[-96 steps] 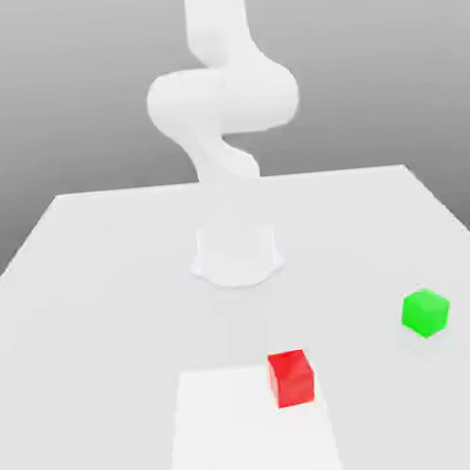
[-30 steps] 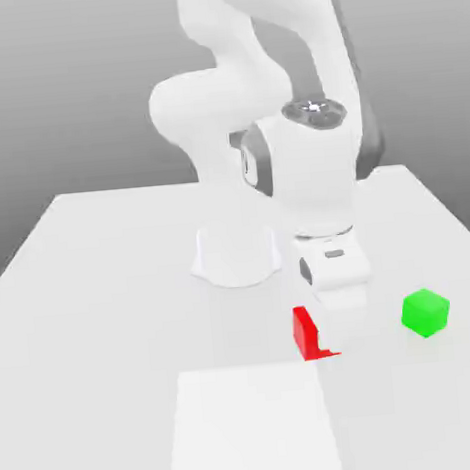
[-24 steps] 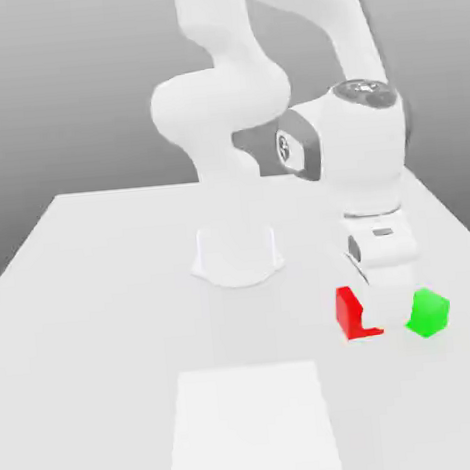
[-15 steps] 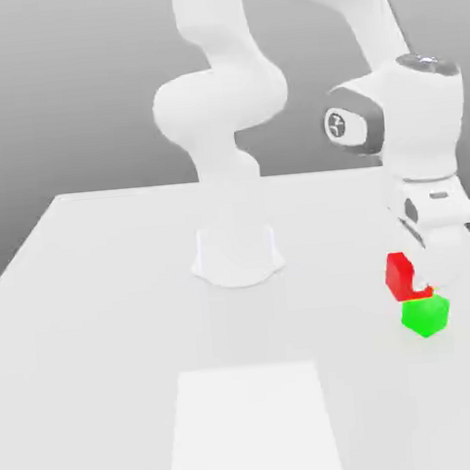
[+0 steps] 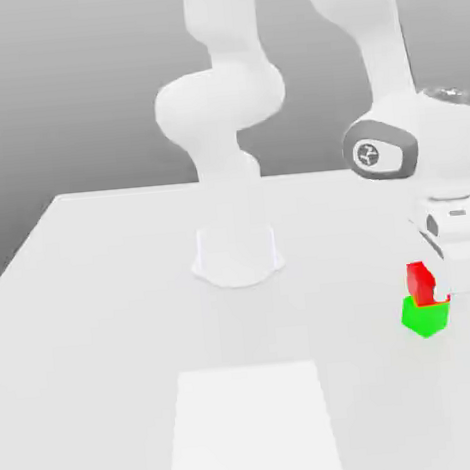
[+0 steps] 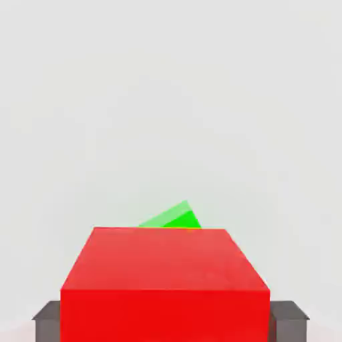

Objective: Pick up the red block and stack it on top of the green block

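We've got the red block [image 5: 420,281] sitting right on top of the green block [image 5: 425,317], and the gripper [image 5: 446,283] fingers [image 6: 47,320] are closed on the red block's sides.

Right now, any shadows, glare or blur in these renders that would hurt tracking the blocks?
Exterior view: flat, even light, no glare; white arm edges look soft against the grey backdrop; red block and green block stay saturated, with barely any cast shadow on the table. Hand view: the red block looms large and hides most of the green block; background is featureless white.
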Tool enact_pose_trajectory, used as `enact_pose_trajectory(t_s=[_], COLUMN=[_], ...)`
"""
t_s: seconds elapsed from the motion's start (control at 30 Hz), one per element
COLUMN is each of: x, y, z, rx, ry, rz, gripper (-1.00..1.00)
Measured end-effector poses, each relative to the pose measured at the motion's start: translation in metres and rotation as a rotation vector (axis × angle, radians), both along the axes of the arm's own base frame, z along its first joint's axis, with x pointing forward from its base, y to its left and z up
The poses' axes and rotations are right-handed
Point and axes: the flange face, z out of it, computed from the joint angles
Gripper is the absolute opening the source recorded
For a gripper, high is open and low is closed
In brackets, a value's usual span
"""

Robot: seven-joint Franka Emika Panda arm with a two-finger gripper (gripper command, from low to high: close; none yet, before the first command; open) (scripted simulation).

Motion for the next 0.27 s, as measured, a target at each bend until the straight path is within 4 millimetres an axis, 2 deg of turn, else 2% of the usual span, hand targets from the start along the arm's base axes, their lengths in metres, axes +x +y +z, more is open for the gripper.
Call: enact_pose_trajectory(t_s=[0.1,0.27], x=[0.000,0.000], y=[0.000,0.001], z=[-0.001,0.041], rx=[0.001,0.000], ry=[0.000,-0.003], rz=[0.001,0.002], gripper=[1.00,1.00])
